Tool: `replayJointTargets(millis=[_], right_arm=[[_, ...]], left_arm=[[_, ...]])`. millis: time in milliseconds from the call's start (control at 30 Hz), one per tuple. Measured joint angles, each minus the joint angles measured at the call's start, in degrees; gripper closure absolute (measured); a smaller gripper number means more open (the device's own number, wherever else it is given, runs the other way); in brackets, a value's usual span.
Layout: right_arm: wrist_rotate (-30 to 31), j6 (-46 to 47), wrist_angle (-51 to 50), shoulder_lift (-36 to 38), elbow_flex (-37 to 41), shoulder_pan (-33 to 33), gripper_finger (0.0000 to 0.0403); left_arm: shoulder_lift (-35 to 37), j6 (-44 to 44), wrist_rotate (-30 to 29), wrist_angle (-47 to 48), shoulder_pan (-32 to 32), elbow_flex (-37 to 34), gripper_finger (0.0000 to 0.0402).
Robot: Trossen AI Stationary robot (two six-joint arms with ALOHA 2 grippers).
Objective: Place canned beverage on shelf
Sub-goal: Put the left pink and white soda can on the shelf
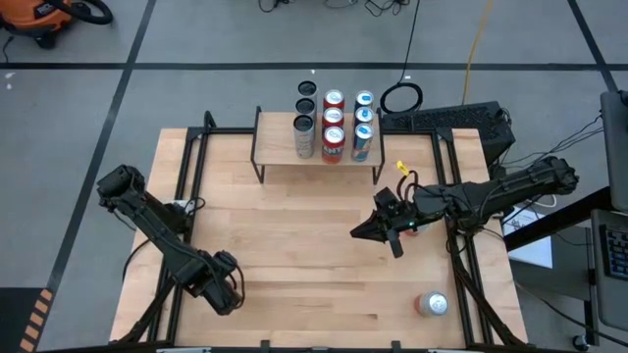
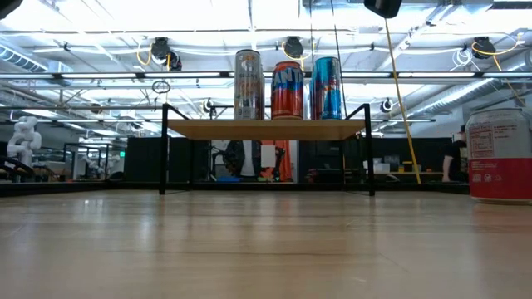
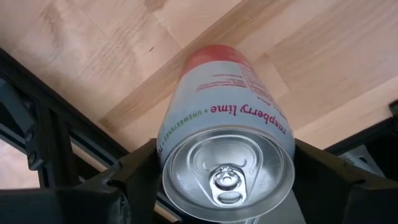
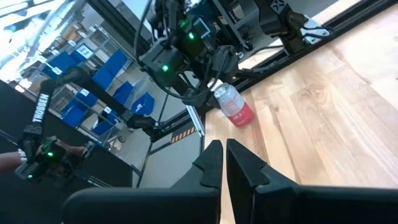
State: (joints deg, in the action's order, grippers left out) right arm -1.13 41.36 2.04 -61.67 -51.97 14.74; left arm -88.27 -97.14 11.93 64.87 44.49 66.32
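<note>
The left gripper [image 1: 226, 292] is bracketing a smooth cylindrical raspberry-lime can [image 3: 227, 134] between wide-set dark fingers; whether it is gripping, I cannot tell. The right gripper [image 1: 365, 233] is hovering pinched shut, with the thin-legged wooden shelf [image 1: 280, 147] standing well beyond it, bearing upright cans [image 1: 334, 137]

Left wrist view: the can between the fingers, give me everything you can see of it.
The raspberry lime can is pale metal with a red far end, pink and green lettering, and a silver lid with its pull tab in place. It appears to stand upright on the wooden table. The left gripper is closing on it, fingers against both sides below the rim.
</note>
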Motion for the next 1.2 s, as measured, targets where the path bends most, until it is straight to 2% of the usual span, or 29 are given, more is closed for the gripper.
replayJointTargets(millis=[400,633,1033,1200], right_arm=[[1.4,0.0,0.0,-0.3,0.0,0.0,0.0403],[1.5,3.4,2.2,-0.3,0.0,0.0,0.0403],[1.4,2.9,3.4,-0.6,0.0,0.2,0.0403],[4.6,-0.6,-0.3,-1.4,-2.6,2.2,0.0403]], left_arm=[[0.0,4.8,2.5,0.3,-2.5,2.4,0.0125],[0.0,8.1,-2.4,0.4,-5.6,7.8,0.0125],[0.0,14.0,-10.7,0.6,-14.0,20.4,0.0125],[0.0,13.6,-12.6,0.0,-17.9,24.2,0.0125]])
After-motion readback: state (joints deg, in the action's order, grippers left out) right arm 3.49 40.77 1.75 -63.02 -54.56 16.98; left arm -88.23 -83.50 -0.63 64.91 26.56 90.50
